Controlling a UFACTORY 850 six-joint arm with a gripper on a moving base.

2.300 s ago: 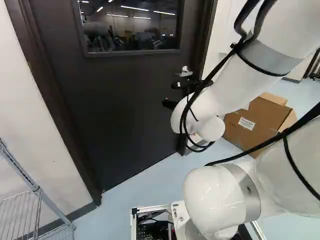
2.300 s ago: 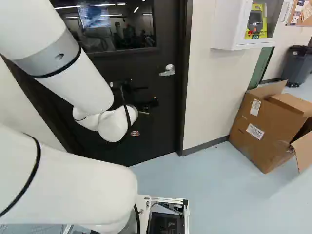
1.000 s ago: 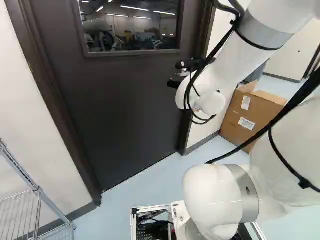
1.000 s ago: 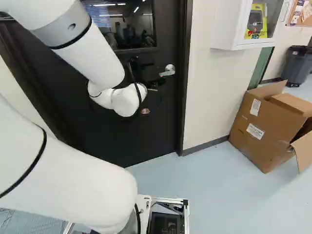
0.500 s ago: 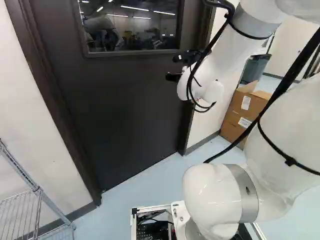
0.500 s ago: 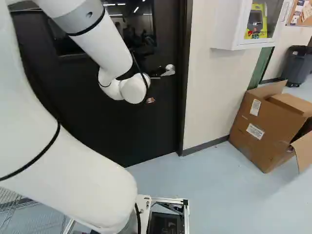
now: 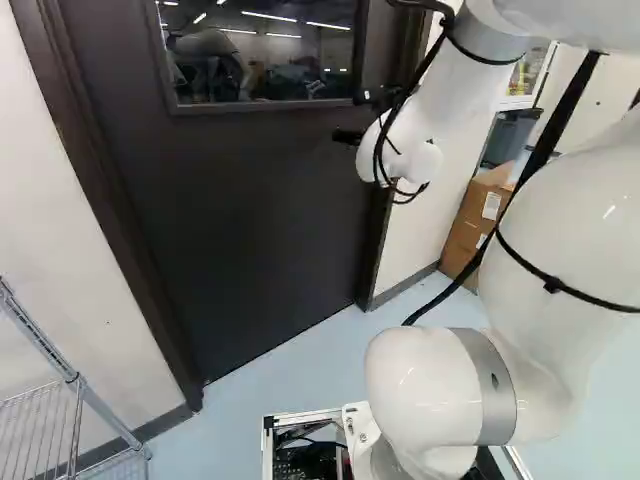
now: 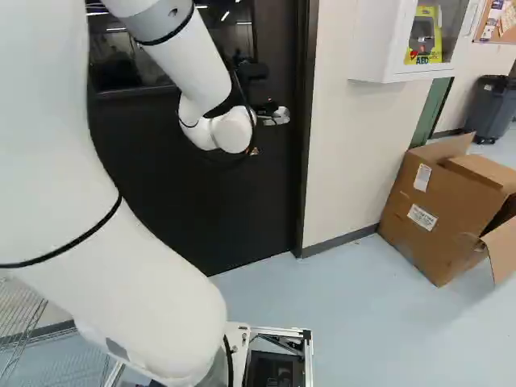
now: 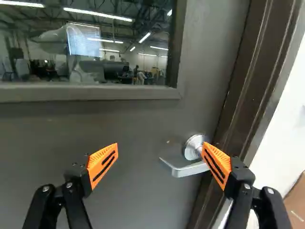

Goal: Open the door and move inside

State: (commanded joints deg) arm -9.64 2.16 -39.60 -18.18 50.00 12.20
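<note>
One open gripper (image 9: 160,144), spread wide, probably so the lever handle (image 9: 188,169) fits between. Handle's ahead, on the shut door (image 9: 128,191), overlapped by one finger (image 9: 216,164); contact unclear.

Glossy white rounded arm (image 7: 540,255), grey metal bands (image 7: 496,385), black cables (image 7: 550,140), black pincer (image 7: 348,137), ribbed orange pads (image 9: 99,157)

Bright strip lights (image 9: 97,14) in the window (image 9: 90,50), glints on the arm (image 7: 560,225).
</note>
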